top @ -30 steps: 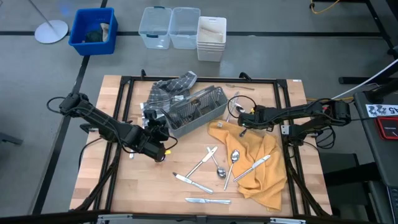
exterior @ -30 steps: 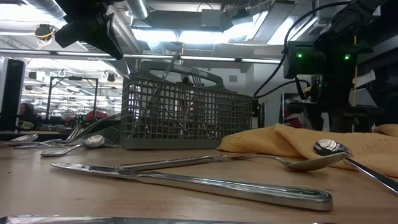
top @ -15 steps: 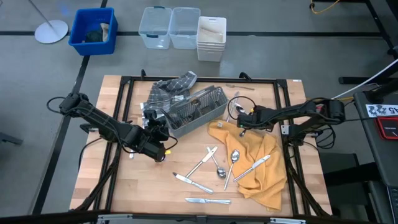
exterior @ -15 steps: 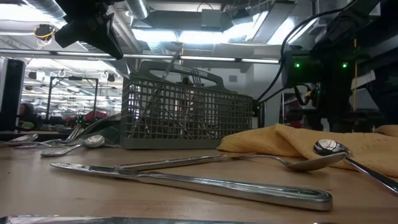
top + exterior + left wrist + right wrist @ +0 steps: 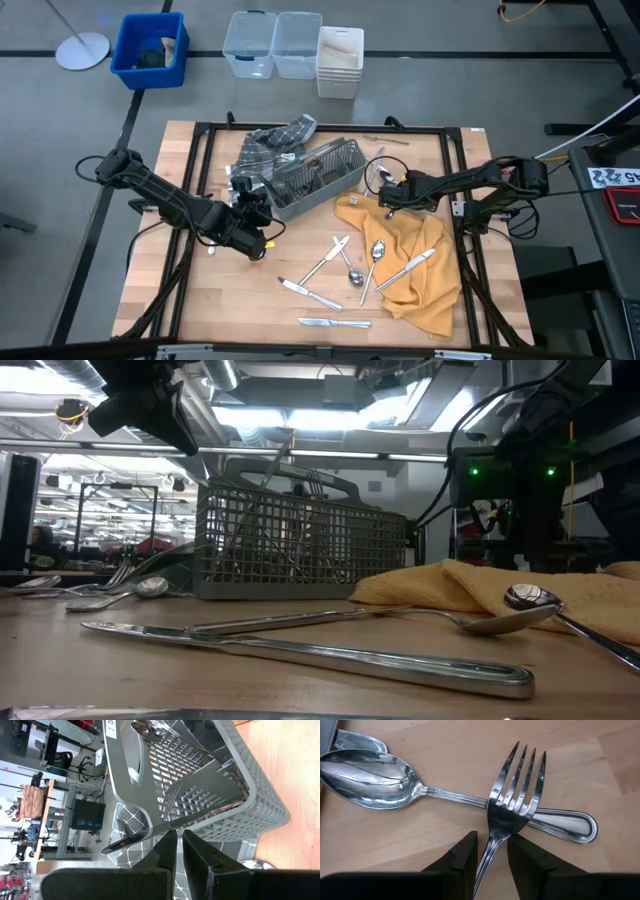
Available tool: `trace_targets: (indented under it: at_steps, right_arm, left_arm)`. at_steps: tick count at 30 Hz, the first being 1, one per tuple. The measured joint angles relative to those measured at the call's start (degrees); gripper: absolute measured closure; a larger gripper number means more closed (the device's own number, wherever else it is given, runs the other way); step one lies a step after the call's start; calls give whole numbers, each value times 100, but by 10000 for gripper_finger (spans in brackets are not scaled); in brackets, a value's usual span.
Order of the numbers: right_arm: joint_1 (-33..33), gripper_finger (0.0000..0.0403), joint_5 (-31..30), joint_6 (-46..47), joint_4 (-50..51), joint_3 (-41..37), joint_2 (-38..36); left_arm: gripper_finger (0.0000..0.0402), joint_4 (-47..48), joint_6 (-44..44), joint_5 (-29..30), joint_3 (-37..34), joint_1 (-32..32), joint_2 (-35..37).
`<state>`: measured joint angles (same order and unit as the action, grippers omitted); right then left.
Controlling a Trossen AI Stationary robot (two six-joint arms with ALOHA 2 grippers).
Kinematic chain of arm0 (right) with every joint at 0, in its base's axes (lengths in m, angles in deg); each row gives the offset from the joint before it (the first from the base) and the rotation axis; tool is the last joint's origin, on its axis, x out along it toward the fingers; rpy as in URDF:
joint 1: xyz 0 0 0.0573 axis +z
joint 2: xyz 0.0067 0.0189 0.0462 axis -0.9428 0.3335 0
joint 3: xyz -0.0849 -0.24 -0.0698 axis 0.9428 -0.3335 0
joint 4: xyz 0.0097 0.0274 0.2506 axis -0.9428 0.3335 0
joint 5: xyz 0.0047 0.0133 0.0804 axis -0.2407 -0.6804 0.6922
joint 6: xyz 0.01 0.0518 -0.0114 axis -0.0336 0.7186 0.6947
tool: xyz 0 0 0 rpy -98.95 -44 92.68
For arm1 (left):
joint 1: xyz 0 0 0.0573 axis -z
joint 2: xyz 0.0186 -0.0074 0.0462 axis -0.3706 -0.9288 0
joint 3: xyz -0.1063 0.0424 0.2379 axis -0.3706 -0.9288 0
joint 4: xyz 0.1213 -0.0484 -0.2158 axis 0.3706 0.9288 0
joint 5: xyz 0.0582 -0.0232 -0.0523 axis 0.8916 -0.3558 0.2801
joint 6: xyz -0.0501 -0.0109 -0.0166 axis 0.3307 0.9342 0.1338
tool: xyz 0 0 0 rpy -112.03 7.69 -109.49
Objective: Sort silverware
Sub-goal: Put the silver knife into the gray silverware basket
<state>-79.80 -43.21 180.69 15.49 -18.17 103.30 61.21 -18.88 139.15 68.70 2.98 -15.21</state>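
The grey mesh caddy (image 5: 318, 178) stands at the table's middle far part, partly on a checked cloth (image 5: 270, 145). My left gripper (image 5: 262, 212) hangs at the caddy's near left end, shut on a knife (image 5: 140, 834). My right gripper (image 5: 387, 196) is just right of the caddy, open and pointing steeply down. Its fingers stand on either side of the neck of a fork (image 5: 512, 795) without touching it. The fork lies across the handle of a spoon (image 5: 375, 777) on the wood. More silverware (image 5: 330, 262) lies near the table's front and on a yellow cloth (image 5: 425, 280). My left gripper pinches the knife near its middle (image 5: 167, 826) between its two fingers, which lie across it and slant down toward the caddy. One end of the knife reaches into a caddy compartment (image 5: 235, 802); the other end sticks out over the checked cloth.
Knives (image 5: 310, 294) (image 5: 333, 322) lie near the front edge, with a spoon (image 5: 372, 258) at the yellow cloth's edge and a knife (image 5: 410, 265) on it. Black frame rails (image 5: 200, 180) run along the table's sides. Plastic bins (image 5: 270, 45) stand on the floor beyond the far edge.
My right gripper has come down a little toward the fork beside the caddy and tipped more steeply, its jaws unchanged. The left arm and the knife have kept still.
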Motion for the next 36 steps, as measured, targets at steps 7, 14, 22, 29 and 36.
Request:
trace_targets:
  at_steps: [7,14,22,29,36]
  right_arm:
    - [-3,350,-38,16,-13,-7,32]
    - [-17,384,-258,-6,-132,-21,40]
    - [-17,397,-212,-356,56,206,36]
    - [-15,397,-280,-935,200,571,43]
    - [-13,398,-311,-1736,257,993,40]
  left_arm:
    - [382,0,17,0,0,-2,1]
    - [382,0,20,0,0,-2,0]
    - [382,1,283,0,0,-2,1]
    - [382,3,545,0,0,-1,0]
    - [382,5,748,0,0,-1,2]
